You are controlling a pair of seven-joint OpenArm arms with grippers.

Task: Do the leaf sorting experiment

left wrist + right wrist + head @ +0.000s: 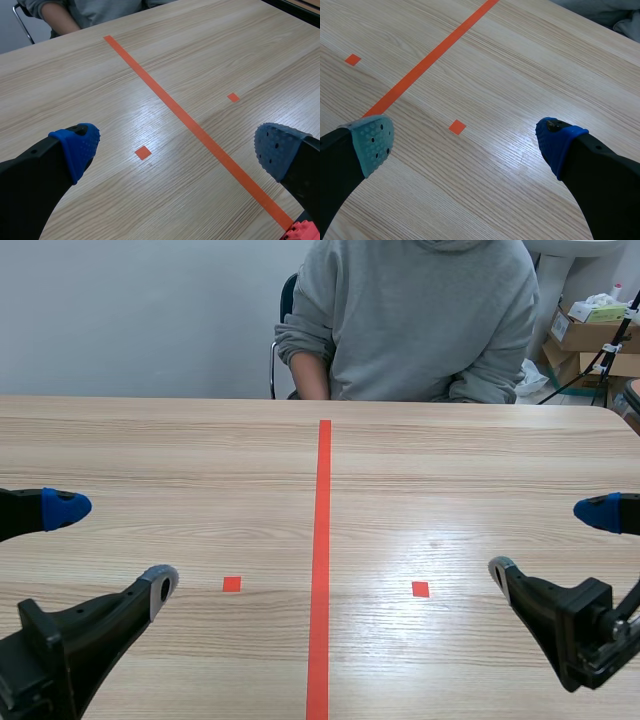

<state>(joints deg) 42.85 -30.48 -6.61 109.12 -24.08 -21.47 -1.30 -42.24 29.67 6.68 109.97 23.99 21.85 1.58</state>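
Pale wooden table (200, 440), grey-hooded person (410, 310) behind; black left gripper (112, 546), black right gripper (550, 541) low (both wide open, empty).

A pale grey wall (130, 310) is running behind the wooden table (150, 440). Light is glinting off the tabletop. Cardboard boxes (585, 335) are sitting stacked at the far right.

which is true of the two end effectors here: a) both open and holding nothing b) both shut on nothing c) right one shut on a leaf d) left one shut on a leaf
A: the left end effector and the right end effector each have their fingers wide apart, with only bare table between them.
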